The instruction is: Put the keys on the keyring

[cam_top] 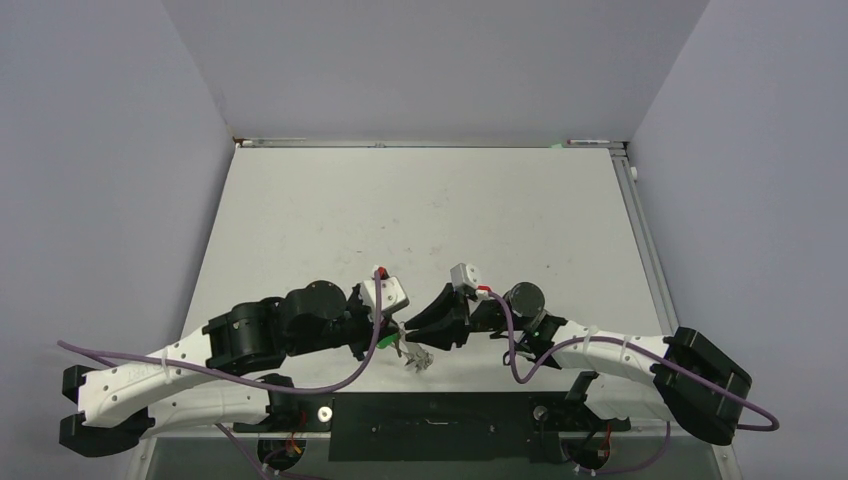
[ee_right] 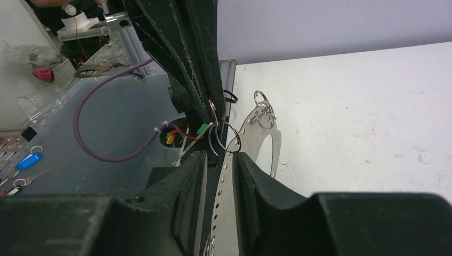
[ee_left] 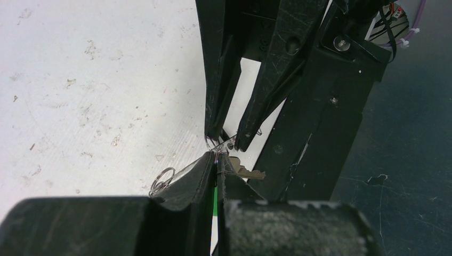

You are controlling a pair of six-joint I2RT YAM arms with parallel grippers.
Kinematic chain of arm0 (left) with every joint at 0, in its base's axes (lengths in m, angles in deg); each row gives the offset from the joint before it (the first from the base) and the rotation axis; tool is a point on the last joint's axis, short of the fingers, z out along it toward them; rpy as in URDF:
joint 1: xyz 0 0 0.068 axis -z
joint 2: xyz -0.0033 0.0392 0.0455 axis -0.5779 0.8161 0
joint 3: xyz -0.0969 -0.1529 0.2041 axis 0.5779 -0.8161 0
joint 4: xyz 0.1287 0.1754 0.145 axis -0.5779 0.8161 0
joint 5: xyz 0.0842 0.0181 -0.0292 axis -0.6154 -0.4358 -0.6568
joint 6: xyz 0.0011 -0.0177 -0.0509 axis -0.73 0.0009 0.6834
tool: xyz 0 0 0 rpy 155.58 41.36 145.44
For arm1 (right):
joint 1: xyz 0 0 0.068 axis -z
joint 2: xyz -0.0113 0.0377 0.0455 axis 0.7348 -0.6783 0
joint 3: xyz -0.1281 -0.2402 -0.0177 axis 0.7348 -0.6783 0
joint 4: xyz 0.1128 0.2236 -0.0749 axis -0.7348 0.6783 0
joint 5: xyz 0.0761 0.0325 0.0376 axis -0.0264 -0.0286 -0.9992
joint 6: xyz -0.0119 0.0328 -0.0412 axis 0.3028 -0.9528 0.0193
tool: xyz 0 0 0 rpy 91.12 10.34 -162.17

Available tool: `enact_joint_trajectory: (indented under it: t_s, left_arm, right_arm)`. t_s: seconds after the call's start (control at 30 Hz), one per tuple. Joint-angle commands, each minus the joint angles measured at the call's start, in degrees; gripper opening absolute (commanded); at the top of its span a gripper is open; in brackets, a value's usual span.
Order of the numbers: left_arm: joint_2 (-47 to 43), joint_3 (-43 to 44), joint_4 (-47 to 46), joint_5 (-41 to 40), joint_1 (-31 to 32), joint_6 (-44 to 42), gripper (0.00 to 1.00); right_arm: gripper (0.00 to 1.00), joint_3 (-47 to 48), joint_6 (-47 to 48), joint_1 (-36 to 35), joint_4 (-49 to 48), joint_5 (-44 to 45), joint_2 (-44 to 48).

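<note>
My two grippers meet tip to tip above the table's near edge. My left gripper is shut on the key with the green head, whose green shows in the slit between its fingers and at its tips in the right wrist view. My right gripper is part open around the keyring, seen here as a pale grey flat band with a row of holes that curves up in a loop. Thin wire rings hang on it. Another silver key and a small ring hang at my left fingertips.
The white table stretches away behind the grippers. The dark base plate lies just below them. Purple cables trail from both arms. Off the table, the right wrist view shows a blue key tag and a clear cup.
</note>
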Motion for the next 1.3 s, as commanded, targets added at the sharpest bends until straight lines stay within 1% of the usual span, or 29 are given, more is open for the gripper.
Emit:
enact_joint_trajectory:
  t_s: [0.0,0.07,0.2,0.47,0.87,1.1,1.27]
  left_arm:
    - [-1.3,-0.1,-4.6,1.1,-0.2,-0.8,0.00]
    - [-1.4,-0.3,-4.7,1.3,-0.2,-0.8,0.00]
    - [-1.4,-0.3,-4.6,1.6,-0.2,-0.9,0.00]
    - [-1.7,-0.5,-4.6,2.1,-0.2,-0.9,0.00]
    - [-1.7,-0.3,-4.7,2.9,-0.2,-1.2,0.00]
    - [-1.7,0.0,-4.5,2.9,-0.2,-1.2,0.00]
    - [-1.7,0.0,-4.4,2.7,-0.2,-1.2,0.00]
  right_arm:
    - [0.24,2.7,-0.6,0.4,-5.7,-2.6,-0.5]
    - [0.22,2.9,-0.6,0.4,-6.1,-2.6,-1.1]
    - [0.21,3.3,-1.1,0.4,-6.9,-2.7,-2.1]
    - [0.22,4.2,1.1,0.7,-3.8,-0.3,-2.3]
    - [0.23,4.0,1.8,1.3,-2.8,2.0,-2.8]
    - [0.22,4.2,2.2,2.0,-2.4,1.9,-3.3]
    - [0.21,4.2,1.4,1.9,-3.8,-1.3,-3.8]
